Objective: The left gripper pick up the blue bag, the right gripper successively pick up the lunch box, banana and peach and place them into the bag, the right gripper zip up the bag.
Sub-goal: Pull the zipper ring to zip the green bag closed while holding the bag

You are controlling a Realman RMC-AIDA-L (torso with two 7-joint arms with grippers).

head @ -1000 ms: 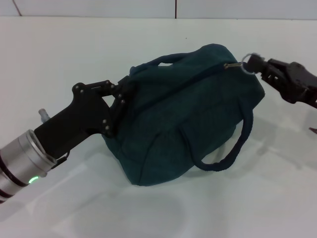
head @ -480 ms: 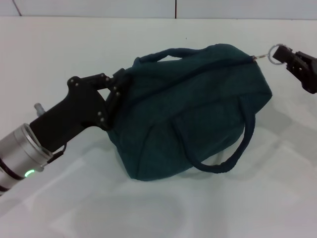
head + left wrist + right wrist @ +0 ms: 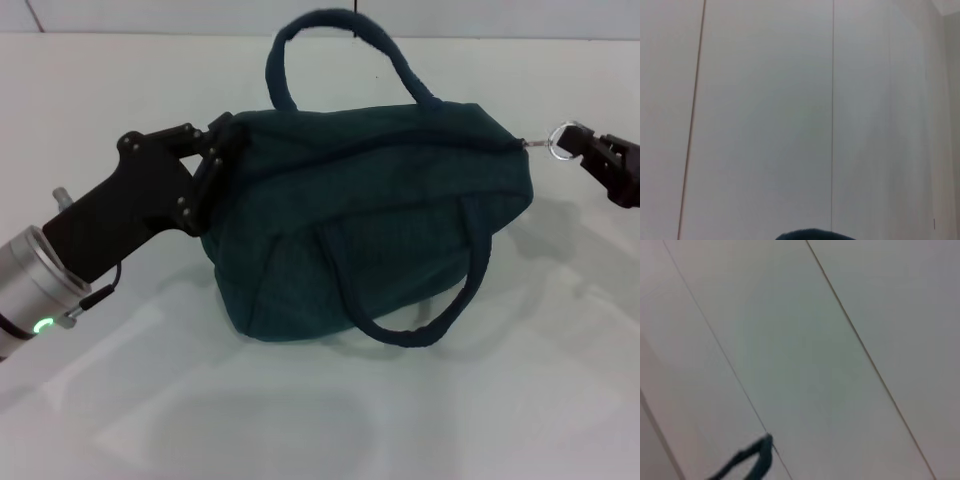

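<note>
While the blue bag rests on the white table with its zipper drawn along the top, its left end is clamped between the closed jaws of the left gripper. At the right end, the metal ring pull is pinched by the closed right gripper; one handle stands upright, the other hangs in front.

blue bag: levelled | far handle: now upright | zipper closed further
</note>
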